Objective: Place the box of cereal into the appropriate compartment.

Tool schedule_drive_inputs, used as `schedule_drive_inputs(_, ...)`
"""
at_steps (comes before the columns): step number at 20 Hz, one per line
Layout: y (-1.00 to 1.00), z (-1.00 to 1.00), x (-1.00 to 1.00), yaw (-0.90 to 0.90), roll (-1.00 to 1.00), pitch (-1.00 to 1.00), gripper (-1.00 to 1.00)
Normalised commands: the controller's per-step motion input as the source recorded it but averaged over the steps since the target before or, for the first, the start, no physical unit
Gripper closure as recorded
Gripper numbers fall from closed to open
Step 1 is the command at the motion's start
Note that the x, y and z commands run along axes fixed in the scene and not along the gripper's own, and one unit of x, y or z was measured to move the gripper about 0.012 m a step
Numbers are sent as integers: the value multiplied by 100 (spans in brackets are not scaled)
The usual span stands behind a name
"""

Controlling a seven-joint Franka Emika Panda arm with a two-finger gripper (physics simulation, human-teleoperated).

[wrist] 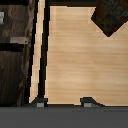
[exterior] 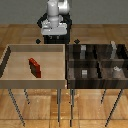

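From the exterior view I see the Panda arm (exterior: 54, 15) drawn up behind the two tables, its white body above a pale wrist block. The gripper (exterior: 53, 36) hangs over the back edge of the light-wood tray (exterior: 10, 62), and from here I cannot tell how its fingers stand. The tray fills the exterior view's left, on thin metal legs. Inside it the box of cereal (exterior: 34, 68) stands on the tray floor, a small red box with darker sides, somewhat toward the exterior view's left of the tray's middle and well apart from the gripper. Nothing touches it.

On the exterior view's right, just beside the tray, sits the dark striped-wood bin (exterior: 71, 64) with four cells. The far cell on the exterior view's right holds a tall pale-grey slab (exterior: 114, 48), which marks the appropriate compartment (exterior: 120, 54). The other cells hold small grey shapes I cannot make out clearly.

In the wrist view I look down at the pale tray floor (wrist: 75, 60). The cereal box shows at one corner of the frame, cut off by the edge, its printed face tilted. The two fingertips (wrist: 88, 101) peek in at the frame's edge, spread apart with bare floor between them, holding nothing. The dark bin wood (wrist: 15, 60) runs along one side.
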Motion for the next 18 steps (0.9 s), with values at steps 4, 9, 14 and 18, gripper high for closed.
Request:
schedule_drive_inputs(4,0,0,0,0,0,0,-100)
schedule_drive_inputs(9,-60,0,0,0,0,0,-100)
schedule_drive_inputs(14,-100,0,0,0,0,0,-100)
schedule_drive_inputs(18,-100,0,0,0,0,0,-100)
